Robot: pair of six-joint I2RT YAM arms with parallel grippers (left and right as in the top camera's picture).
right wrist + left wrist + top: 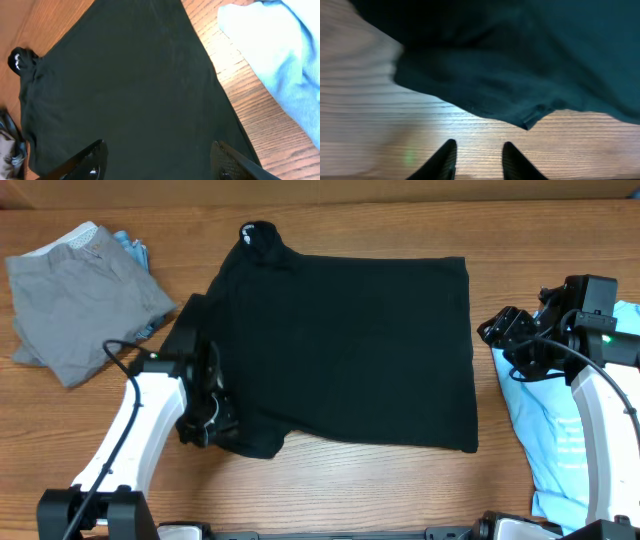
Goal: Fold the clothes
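The black T-shirt (340,350) lies spread across the middle of the table, its collar with a small white label (252,235) at the far left. My left gripper (212,425) hovers at the shirt's near left sleeve. In the left wrist view it (479,160) is open over bare wood, with the sleeve hem (520,120) just ahead of the fingertips. My right gripper (498,330) stands at the shirt's right edge. In the right wrist view it (159,160) is wide open above the black cloth (130,85) and holds nothing.
A grey garment (85,295) lies crumpled at the far left, with a bit of light-blue cloth (133,250) beside it. A light-blue tee (560,430) lies at the right under the right arm, and shows again as the tee (280,45) in the right wrist view.
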